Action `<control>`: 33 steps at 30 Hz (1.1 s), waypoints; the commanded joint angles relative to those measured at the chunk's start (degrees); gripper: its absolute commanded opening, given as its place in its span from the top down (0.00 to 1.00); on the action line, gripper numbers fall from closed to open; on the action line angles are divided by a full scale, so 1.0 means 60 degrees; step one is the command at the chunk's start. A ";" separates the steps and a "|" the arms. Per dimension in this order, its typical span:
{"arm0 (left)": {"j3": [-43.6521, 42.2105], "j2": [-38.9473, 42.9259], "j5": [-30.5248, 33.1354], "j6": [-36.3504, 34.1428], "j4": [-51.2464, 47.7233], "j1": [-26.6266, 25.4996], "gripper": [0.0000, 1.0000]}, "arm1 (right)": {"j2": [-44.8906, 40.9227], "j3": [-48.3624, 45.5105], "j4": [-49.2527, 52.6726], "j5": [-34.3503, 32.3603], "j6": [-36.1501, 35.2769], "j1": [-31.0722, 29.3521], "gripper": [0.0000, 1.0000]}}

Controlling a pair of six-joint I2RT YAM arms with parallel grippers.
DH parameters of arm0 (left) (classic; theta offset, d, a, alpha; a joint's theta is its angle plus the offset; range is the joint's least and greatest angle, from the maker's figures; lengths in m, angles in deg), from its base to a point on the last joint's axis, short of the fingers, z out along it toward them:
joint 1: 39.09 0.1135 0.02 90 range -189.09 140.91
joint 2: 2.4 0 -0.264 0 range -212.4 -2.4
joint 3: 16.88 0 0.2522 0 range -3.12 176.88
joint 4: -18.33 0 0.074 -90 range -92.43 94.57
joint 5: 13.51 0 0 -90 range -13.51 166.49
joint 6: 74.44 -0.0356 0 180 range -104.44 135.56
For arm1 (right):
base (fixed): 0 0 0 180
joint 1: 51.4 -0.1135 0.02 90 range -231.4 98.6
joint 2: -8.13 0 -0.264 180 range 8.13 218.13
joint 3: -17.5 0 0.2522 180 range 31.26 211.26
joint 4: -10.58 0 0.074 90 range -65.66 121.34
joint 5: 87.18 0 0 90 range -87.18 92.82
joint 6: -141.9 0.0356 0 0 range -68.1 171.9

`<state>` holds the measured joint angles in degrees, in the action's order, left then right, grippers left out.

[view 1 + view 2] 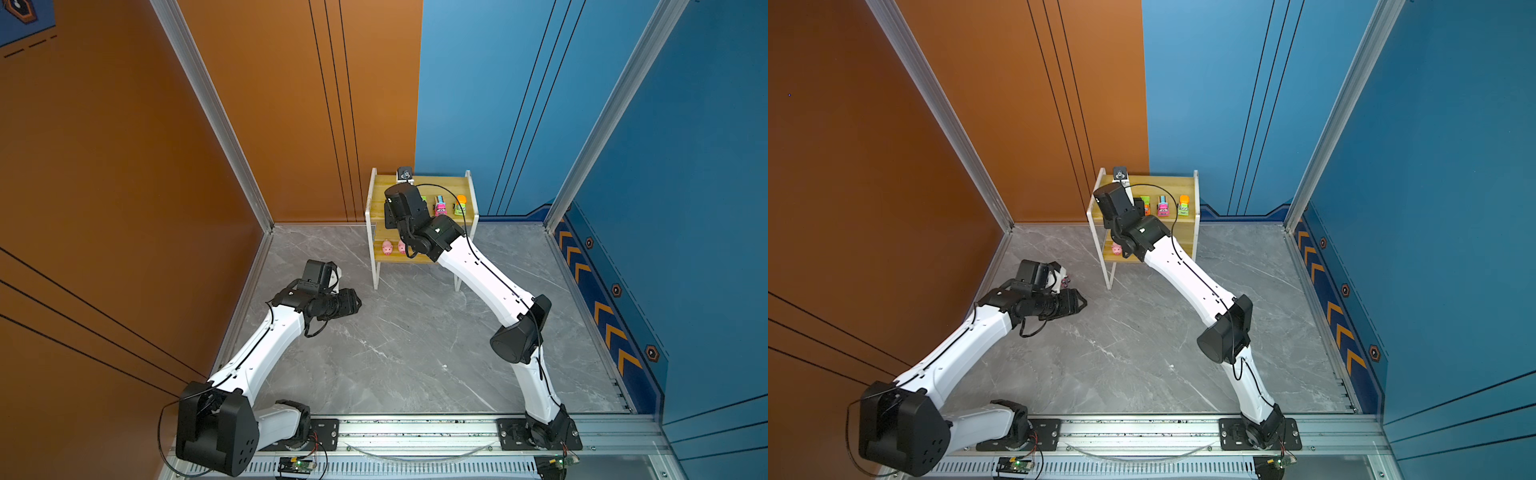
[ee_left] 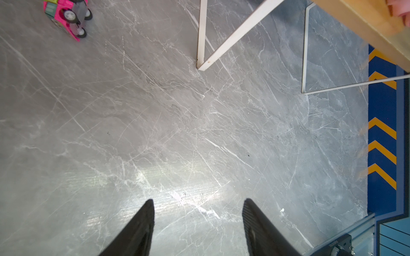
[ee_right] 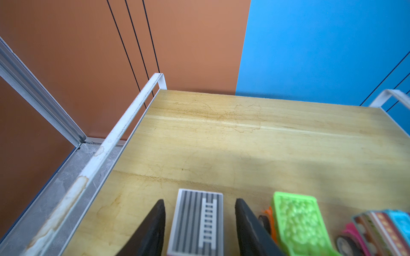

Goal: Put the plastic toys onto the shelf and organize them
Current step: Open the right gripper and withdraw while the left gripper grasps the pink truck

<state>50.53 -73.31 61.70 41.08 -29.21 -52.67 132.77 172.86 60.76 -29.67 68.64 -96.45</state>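
The shelf stands at the back by the wall. Three toy cars line its top board: green, pink and orange-green. Two pink pigs sit on the lower board. My right gripper is open over the top board. A car with a grey striped ladder roof rests between its fingers, with a gap on each side. Beside it are the green car and the pink one. My left gripper hangs open and empty over the floor. A pink car lies on its side there.
The shelf's white legs stand on the grey marble floor just ahead of the left gripper. Orange and blue walls close the back and sides. An aluminium rail carries both arm bases along the front.
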 commanded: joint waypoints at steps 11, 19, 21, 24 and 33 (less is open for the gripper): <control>-0.0092 0.0042 0.0127 -0.0005 0.0093 0.0169 0.33 | -0.0895 0.0264 -0.1148 -0.0517 -0.1604 -0.0658 0.30; 0.0074 -0.0451 0.0988 0.0011 0.0071 0.0913 0.29 | -0.4611 -0.4451 -0.4029 -0.0630 -0.2990 -0.1778 0.26; 0.0203 -0.0780 0.1250 0.0193 0.0064 0.1203 0.28 | -0.5996 -0.6866 -0.4924 -0.0165 -0.2821 -0.1944 0.26; 0.0747 -0.1396 0.2290 0.0274 0.0064 0.1341 0.25 | -0.7956 -1.0197 -0.5700 0.0631 -0.2339 -0.2142 0.26; 0.4568 -0.5577 0.3102 -0.1344 -0.0867 0.1980 0.21 | -1.0751 -1.6214 -0.8091 0.1912 -0.0879 -0.2620 0.26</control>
<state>73.02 -100.50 78.73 38.54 -30.20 -42.40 70.10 79.23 19.71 -22.09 59.94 -111.71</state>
